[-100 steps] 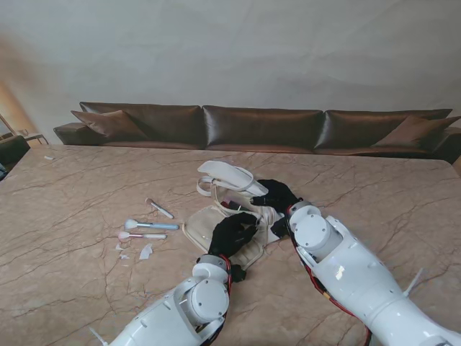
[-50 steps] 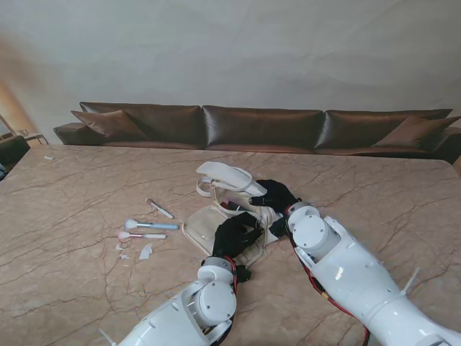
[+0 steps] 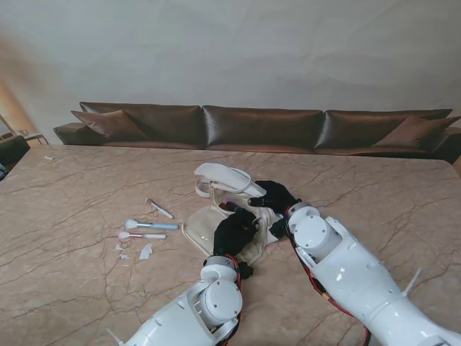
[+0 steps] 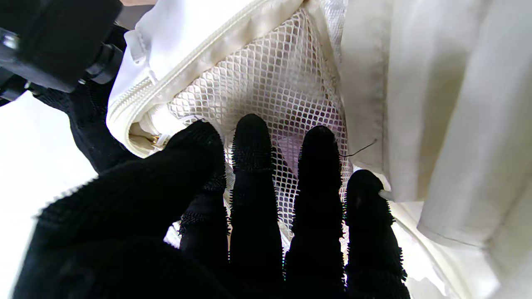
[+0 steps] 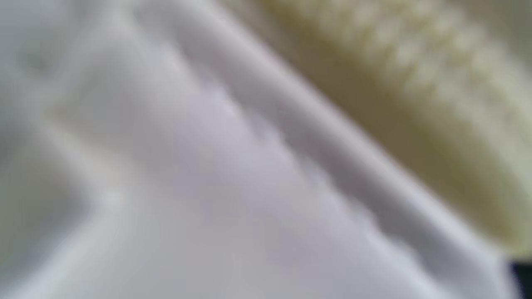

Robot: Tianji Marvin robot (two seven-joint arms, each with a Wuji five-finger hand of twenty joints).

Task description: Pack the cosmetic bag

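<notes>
The cream cosmetics bag (image 3: 202, 232) lies open mid-table, its lid (image 3: 223, 176) flipped up on the far side. My left hand (image 3: 235, 229) in a black glove reaches into the bag from the near side. In the left wrist view its fingers (image 4: 253, 174) lie straight and spread against the bag's white mesh pocket (image 4: 270, 79), holding nothing; something pinkish shows behind the mesh. My right hand (image 3: 272, 196) grips the bag's right rim. The right wrist view shows only blurred cream fabric (image 5: 266, 166). A small red item (image 3: 229, 206) shows inside the bag.
Left of the bag lie a blue-handled brush (image 3: 151, 225), a pink brush (image 3: 142, 235), a short white stick (image 3: 160, 209) and some white scraps (image 3: 145, 251). A brown sofa (image 3: 259, 126) runs along the table's far edge.
My left hand has stayed in about the same place at the open bag. The lid has shifted slightly left. The right hand has stayed on the rim.
</notes>
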